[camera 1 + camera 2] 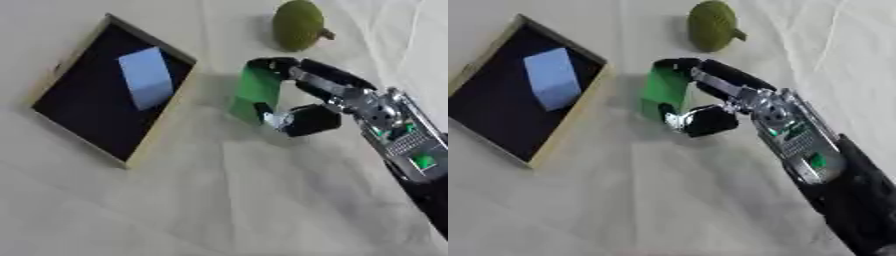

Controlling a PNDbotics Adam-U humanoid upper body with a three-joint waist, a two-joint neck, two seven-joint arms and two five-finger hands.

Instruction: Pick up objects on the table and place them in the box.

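The right hand (306,102) is open around a green block (256,92), with its curled fingers above and its thumb below, just to the right of the box (156,132), close to the wooden rim. Inside the box, a light blue block (146,77) is lying on the dark floor, toward the upper part. An olive-green fruit-shaped object (297,24) is sitting on the pale tablecloth (219,210) well beyond the box's right side, above the hand.
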